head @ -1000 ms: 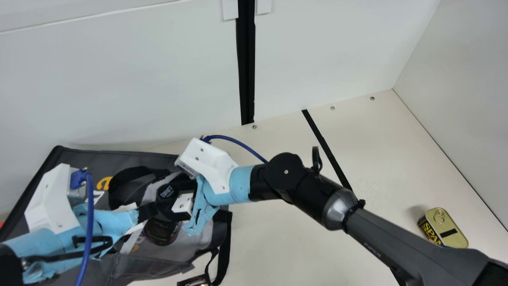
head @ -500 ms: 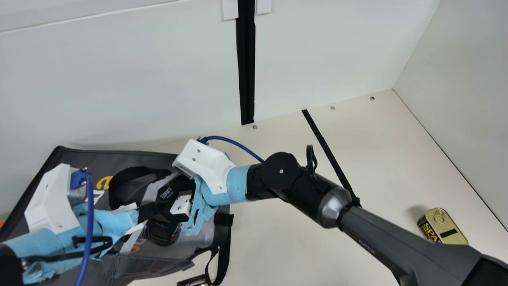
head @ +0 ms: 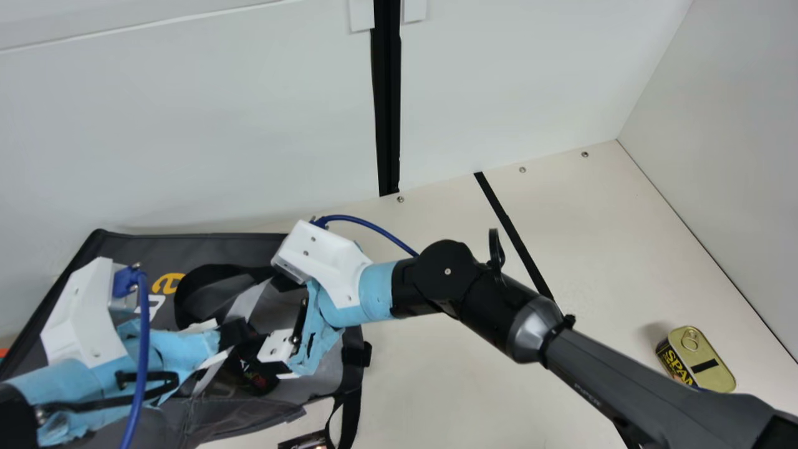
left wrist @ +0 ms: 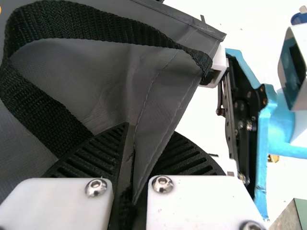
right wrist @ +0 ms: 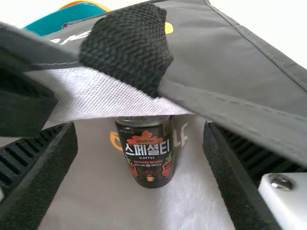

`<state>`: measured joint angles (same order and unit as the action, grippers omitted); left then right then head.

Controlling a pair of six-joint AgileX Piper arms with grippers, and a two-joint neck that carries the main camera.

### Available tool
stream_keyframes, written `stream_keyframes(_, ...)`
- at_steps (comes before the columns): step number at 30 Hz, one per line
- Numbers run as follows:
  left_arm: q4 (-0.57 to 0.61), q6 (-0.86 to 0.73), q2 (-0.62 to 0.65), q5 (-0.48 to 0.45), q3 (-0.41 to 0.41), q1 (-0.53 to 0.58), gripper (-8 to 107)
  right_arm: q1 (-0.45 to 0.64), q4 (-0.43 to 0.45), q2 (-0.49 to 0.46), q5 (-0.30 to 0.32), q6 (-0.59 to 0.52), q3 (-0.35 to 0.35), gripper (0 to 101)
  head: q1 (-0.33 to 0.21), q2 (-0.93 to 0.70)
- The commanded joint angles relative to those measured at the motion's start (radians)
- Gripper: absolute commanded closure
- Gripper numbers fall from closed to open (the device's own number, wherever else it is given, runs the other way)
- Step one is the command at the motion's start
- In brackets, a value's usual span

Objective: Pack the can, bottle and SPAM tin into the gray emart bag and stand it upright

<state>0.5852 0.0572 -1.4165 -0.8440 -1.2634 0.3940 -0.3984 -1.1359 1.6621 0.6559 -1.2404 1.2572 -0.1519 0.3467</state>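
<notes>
1. The gray emart bag spreads over the table's left part in the main view; a black strap loops across its gray fabric.
2. The left gripper is at the bag's mouth; in the left wrist view its ribbed fingers pinch the edge of the fabric between them.
3. The dark coffee can is inside the bag, seen beneath the rim in the right wrist view; nothing grips it.
4. The right gripper is at the bag's opening, near the left one; its fingers stand wide apart, with the can visible beyond the gap.
5. A dark object is at the main view's bottom edge, partly cut off; I cannot tell what it is.
6. The SPAM tin is on the table at the right, well apart from the bag.
</notes>
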Motion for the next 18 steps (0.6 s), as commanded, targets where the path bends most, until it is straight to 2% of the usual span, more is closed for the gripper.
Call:
stream_keyframes(1, 0.0, 0.0, 0.0, 0.0, 0.0, 0.0, 107, 0.001, 0.004, -0.013, -0.003, 0.001, -0.007, 6, -0.023, 0.002)
stream_keyframes(10, 0.0, 0.0, 0.0, 0.0, 0.0, 0.0, 107, 0.016, 0.03, -0.099, -0.003, 0.036, -0.068, 6, -0.023, 0.002)
stream_keyframes(18, 0.0, 0.0, 0.0, 0.0, 0.0, 0.0, 107, 0.032, 0.089, -0.196, -0.03, 0.118, -0.131, 6, -0.023, 0.002)
